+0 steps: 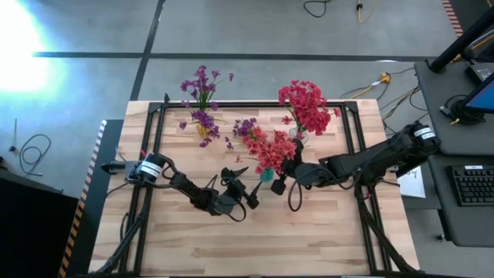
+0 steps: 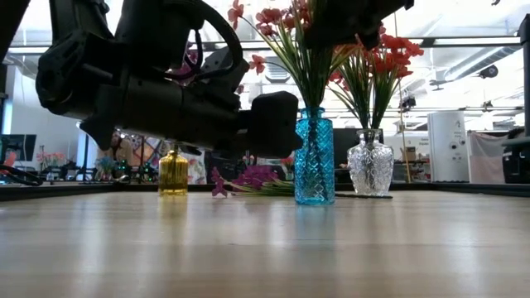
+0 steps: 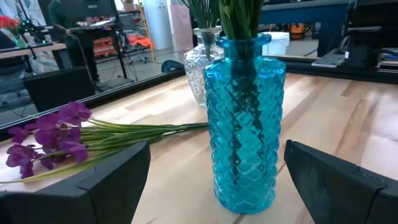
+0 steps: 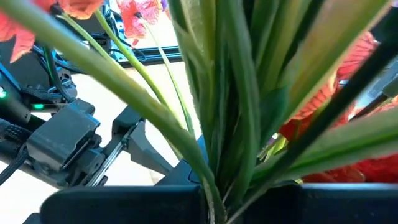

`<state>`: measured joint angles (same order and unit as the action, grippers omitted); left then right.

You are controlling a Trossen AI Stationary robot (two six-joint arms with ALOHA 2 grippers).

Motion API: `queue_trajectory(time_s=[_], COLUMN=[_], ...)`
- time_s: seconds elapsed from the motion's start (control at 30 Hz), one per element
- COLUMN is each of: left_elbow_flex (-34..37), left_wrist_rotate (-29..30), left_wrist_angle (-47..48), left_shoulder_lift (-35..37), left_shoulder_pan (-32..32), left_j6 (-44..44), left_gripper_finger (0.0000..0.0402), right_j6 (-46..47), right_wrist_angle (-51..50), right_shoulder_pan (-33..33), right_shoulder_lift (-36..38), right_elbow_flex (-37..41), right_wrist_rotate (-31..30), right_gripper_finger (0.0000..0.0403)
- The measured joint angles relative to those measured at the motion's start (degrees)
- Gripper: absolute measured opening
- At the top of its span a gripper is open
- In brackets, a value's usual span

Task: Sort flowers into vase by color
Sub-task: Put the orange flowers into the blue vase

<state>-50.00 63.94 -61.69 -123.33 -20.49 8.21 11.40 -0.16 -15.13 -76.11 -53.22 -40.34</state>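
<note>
A blue glass vase point(image 3: 244, 118) stands on the wooden table and holds red flowers point(image 1: 272, 151). My left gripper point(image 3: 217, 149) is level and open, one finger on each side of the vase, clear of it. My right gripper point(image 1: 284, 176) is above the vase mouth, shut on the green stems of those red flowers. A purple sprig point(image 3: 50, 138) lies flat on the table behind the vase. More red flowers point(image 1: 306, 104) stand in a clear vase point(image 2: 370, 165), and purple ones point(image 1: 202, 83) in a small yellow vase point(image 2: 173, 170). My right gripper pinches the bunch of green stems point(image 4: 214, 177) between its two shut fingers, below the blossoms. It comes from the table's right side, slanting slightly down, with the fingers across the stems. The stems stand upright, their lower ends down in the blue vase.
The three vases stand apart, the yellow and clear ones at the table's far side and the blue one nearer the middle. A black metal frame point(image 1: 147, 154) runs along the table's left, far and right sides. The near half of the table point(image 1: 255, 247) is bare wood. A desk with a keyboard point(image 1: 472, 185) stands to the right.
</note>
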Motion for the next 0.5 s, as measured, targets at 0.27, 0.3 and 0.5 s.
queue_trajectory(time_s=[0.27,0.3,0.5], left_elbow_flex=[0.17,0.23,0.33], left_wrist_rotate=[0.04,0.02,0.04], left_wrist_angle=[0.00,0.00,0.00], left_shoulder_lift=[0.00,0.00,0.00], left_shoulder_pan=[0.00,0.00,0.00], left_j6=[-0.03,-0.03,-0.05], left_gripper_finger=[0.0355,0.0355,0.0355], right_j6=[0.52,0.10,-1.21], right_wrist_angle=[-0.13,-0.01,1.60], right_shoulder_pan=[0.17,0.17,0.17], right_shoulder_lift=[-0.56,-0.56,-0.62], right_elbow_flex=[-0.02,-0.01,0.12], right_wrist_rotate=[0.00,0.03,-0.02], right_gripper_finger=[0.0013,0.0013,0.0013])
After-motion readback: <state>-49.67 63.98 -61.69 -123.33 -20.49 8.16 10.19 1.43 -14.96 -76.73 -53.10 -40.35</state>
